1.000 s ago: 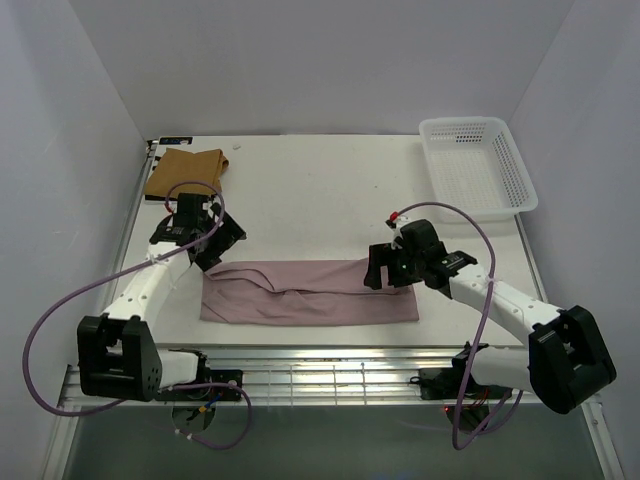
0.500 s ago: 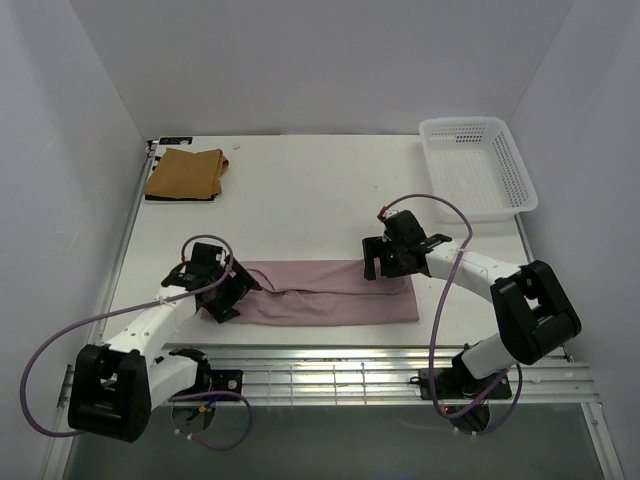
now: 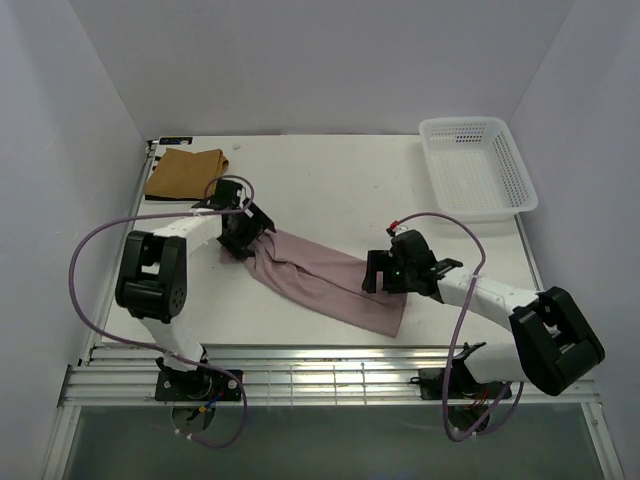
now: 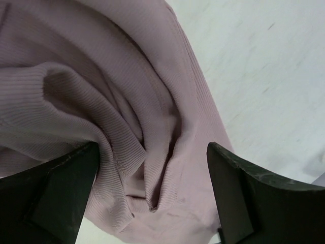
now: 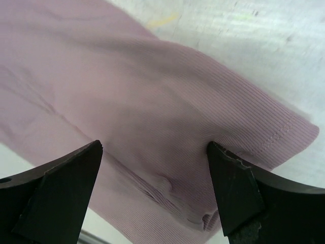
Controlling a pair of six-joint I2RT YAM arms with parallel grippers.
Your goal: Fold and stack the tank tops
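The pale pink tank top (image 3: 320, 278) lies in a long folded strip, slanting from the back left to the front right of the table. My left gripper (image 3: 248, 236) hangs over its bunched upper-left end, open, with rumpled pink cloth (image 4: 127, 101) between the wide-apart fingers (image 4: 61, 193). My right gripper (image 3: 376, 272) stands open over the lower-right end, where the hem (image 5: 274, 134) runs between its fingers. The tan-brown tank top (image 3: 185, 172) lies folded in the back left corner. In the wrist views the grippers (image 4: 152, 168) (image 5: 155, 157) are open around pink cloth.
A white mesh basket (image 3: 478, 168) stands at the back right, empty. Bare white table (image 3: 330, 190) spreads between the tan top and the basket. A metal rail (image 3: 320, 375) runs along the front edge, near the pink top's lower corner.
The pink top lay straight along the front; now it slants, its left end pulled toward the back. My left gripper went from front left to back. My right gripper shifted slightly forward.
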